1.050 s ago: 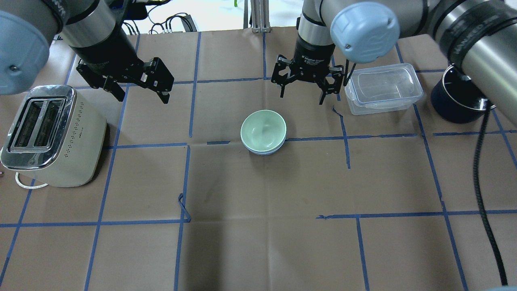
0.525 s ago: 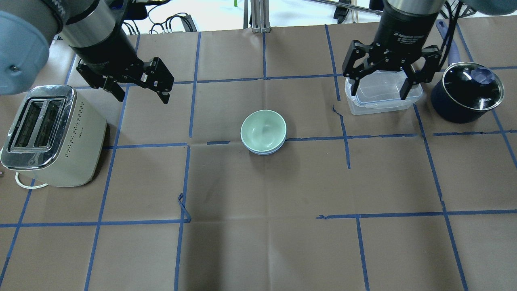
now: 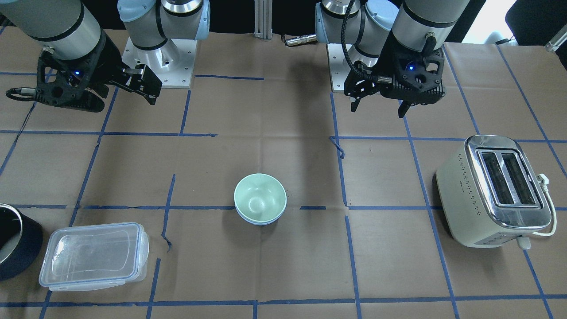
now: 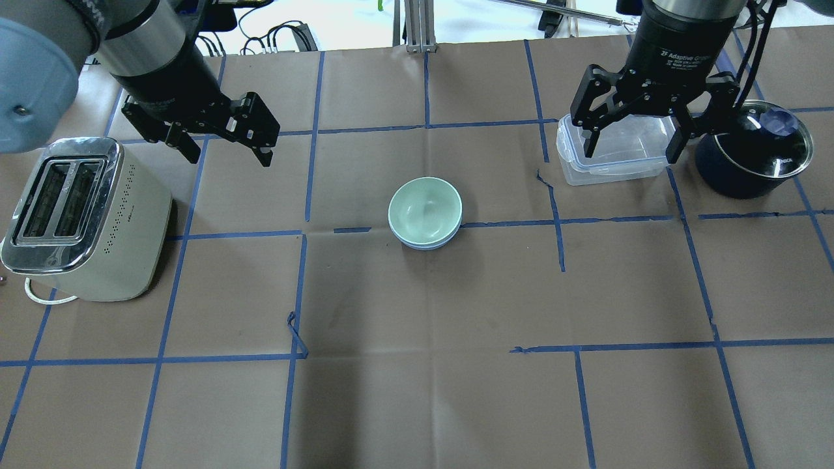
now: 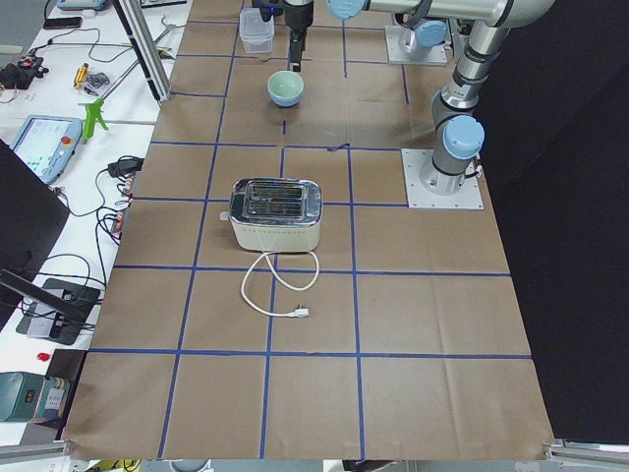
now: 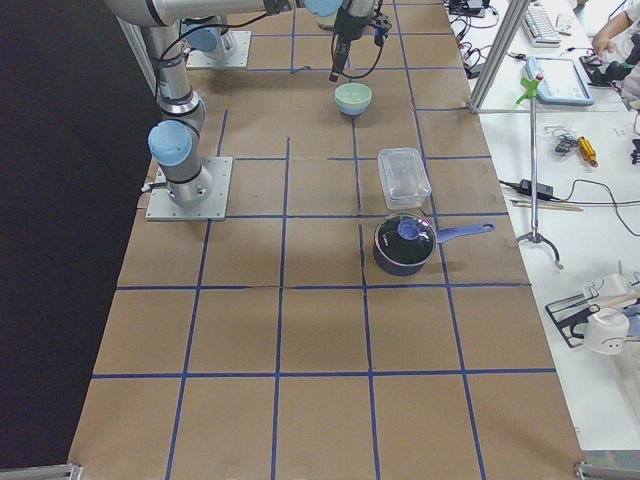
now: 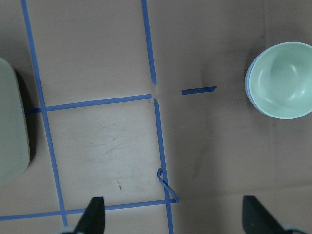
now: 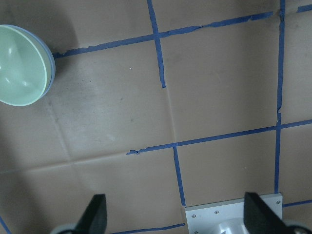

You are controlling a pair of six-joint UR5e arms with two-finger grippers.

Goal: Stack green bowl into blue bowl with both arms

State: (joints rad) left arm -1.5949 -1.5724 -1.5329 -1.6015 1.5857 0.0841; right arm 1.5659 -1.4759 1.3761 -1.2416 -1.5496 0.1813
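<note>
The green bowl sits nested inside the blue bowl at the table's middle; only a thin blue rim shows under it. The same stack shows in the front view, green bowl in blue bowl. My left gripper is open and empty, raised to the far left of the bowls, near the toaster. My right gripper is open and empty, raised over bare table to the right. The left wrist view shows the green bowl at its upper right; the right wrist view shows it at its upper left.
A cream toaster stands at the left with its cord trailing. A clear lidded container and a dark blue lidded pot stand at the back right. Blue tape lines cross the brown paper table.
My right gripper has moved right, from behind the bowls to above bare table, staying open. The left gripper and the stacked bowls have not moved.
</note>
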